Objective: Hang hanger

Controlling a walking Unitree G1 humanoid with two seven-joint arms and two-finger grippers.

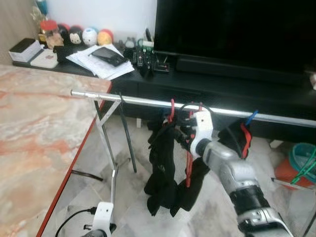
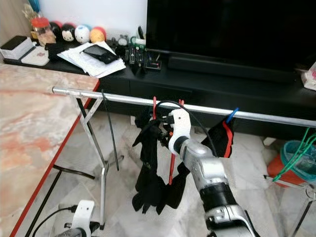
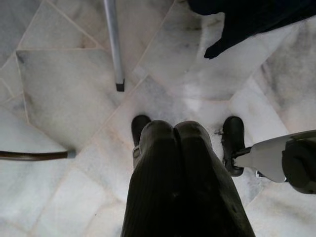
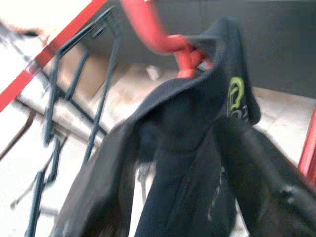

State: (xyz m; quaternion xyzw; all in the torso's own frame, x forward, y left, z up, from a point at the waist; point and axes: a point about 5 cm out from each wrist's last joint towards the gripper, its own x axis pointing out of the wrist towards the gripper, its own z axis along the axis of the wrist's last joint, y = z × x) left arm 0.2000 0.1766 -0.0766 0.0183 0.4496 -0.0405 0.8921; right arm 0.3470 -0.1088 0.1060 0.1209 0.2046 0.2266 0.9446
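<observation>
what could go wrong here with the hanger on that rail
The right gripper is in among the black clothes on the red hanger; pulling back could snag the cloth and drag the hook off the rail.

The arm's black cable loops close to the rail and the hooks, so it might catch.

The rack looks light on thin legs; a sideways push could shift it.

A black garment (image 4: 187, 163) with a green logo hangs from a red hanger (image 4: 163, 37). A dark metal rack frame (image 4: 74, 98) stands beside it.
</observation>
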